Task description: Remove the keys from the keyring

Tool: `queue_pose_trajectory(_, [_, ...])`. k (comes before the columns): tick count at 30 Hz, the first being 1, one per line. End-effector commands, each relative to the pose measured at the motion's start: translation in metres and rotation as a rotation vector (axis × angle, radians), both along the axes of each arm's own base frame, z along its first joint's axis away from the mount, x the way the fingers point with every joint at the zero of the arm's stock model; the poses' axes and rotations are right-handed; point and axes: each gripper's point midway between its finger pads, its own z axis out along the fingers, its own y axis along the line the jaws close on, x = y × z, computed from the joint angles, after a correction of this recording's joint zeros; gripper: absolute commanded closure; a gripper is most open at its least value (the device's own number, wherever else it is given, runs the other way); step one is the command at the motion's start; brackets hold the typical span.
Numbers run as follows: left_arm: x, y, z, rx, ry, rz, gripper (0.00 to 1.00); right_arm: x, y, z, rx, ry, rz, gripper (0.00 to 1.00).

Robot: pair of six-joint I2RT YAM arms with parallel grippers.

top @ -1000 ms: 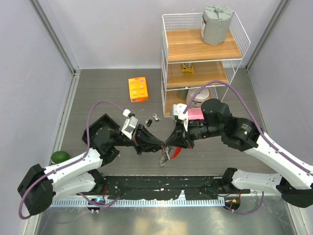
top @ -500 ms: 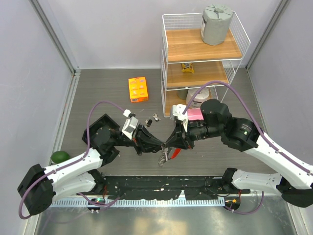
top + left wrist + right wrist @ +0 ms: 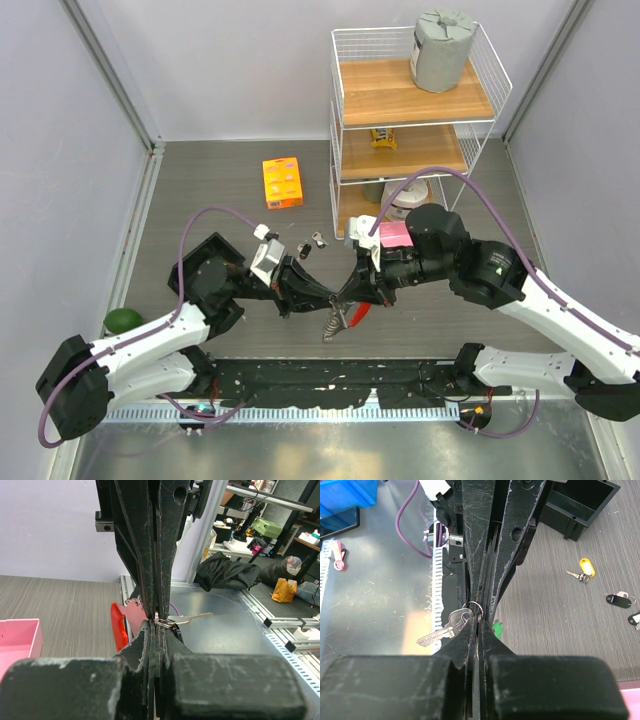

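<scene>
Over grey tabletop (image 3: 200, 190), keyring (image 3: 161, 621) between tip-to-tip left and right jaws

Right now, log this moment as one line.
left gripper: shut on keyring | right gripper: shut on keyring | key: hanging from keyring | loose keys: on table

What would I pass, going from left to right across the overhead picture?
Green round object → orange box → keyring with its red fob, held up mid-table → pink box → grey roll
</scene>
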Motion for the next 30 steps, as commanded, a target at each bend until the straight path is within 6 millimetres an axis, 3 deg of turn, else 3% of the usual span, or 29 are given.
queue_pose_trajectory(1, [0.003, 0.008, 0.048, -0.157, -0.108, 0.069, 1.00, -0.002, 0.000, -0.010, -0.046, 0.020, -0.007, 0.95])
queue_pose_trajectory(7, [0.016, 0.009, 0.027, -0.079, -0.074, 0.150, 0.76, 0.007, -0.009, 0.003, -0.033, -0.009, -0.098, 0.95])
queue_pose_trajectory(13, [0.023, 0.029, -0.006, 0.059, -0.065, 0.253, 0.69, 0.021, -0.020, -0.005, -0.094, -0.011, -0.199, 0.95])
queue_pose_trajectory(19, [0.030, 0.053, -0.022, 0.095, -0.030, 0.400, 0.57, 0.024, -0.017, -0.002, -0.080, 0.005, -0.220, 0.95])
queue_pose_trajectory(25, [0.038, 0.044, -0.025, 0.074, 0.115, 0.394, 0.43, 0.031, -0.008, 0.008, -0.035, 0.007, -0.249, 0.95])
queue_pose_trajectory(30, [0.041, 0.025, -0.019, 0.052, 0.136, 0.319, 0.42, 0.033, -0.007, 0.015, 0.013, -0.019, -0.255, 0.95])
